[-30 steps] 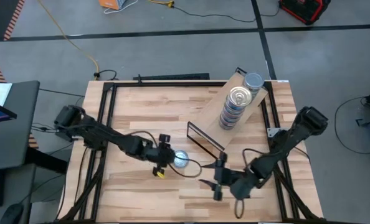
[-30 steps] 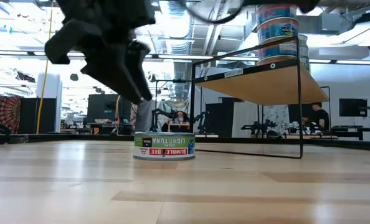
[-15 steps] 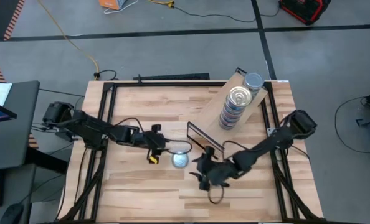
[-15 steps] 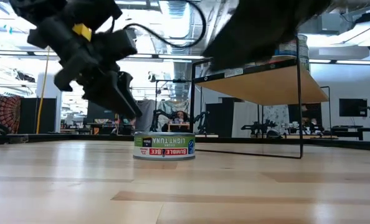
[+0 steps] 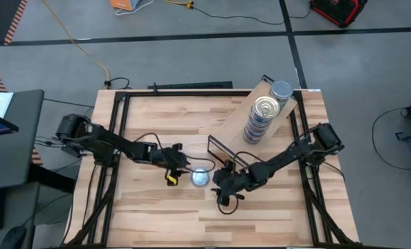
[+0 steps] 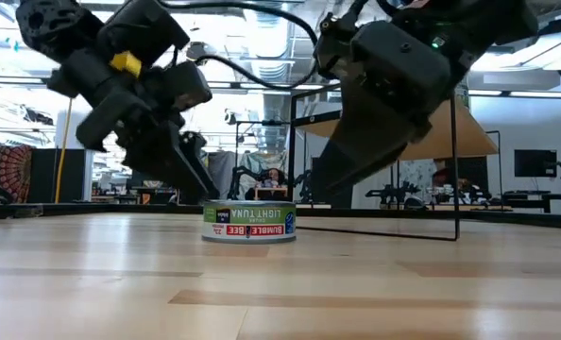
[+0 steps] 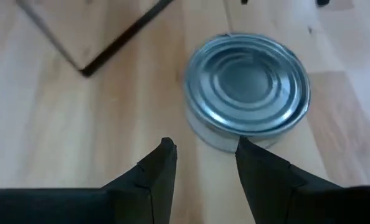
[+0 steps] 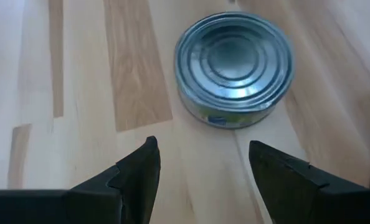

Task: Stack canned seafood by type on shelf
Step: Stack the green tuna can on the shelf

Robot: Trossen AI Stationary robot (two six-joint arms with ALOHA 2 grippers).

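The tin (image 5: 201,178) sits flat on the bench (image 5: 157,124), lid up, between my left pincer (image 7: 200,146) and right pincer (image 8: 200,152), both open and empty.

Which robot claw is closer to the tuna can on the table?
Left, narrowly. The left claw sits just beside the tuna can, open, not touching. The right claw hovers open on its other side, slightly farther.

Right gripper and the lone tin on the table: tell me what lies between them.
Only bare tabletop, seen in the right wrist view: the right gripper, jaws open, sits short of the tin, touching nothing.
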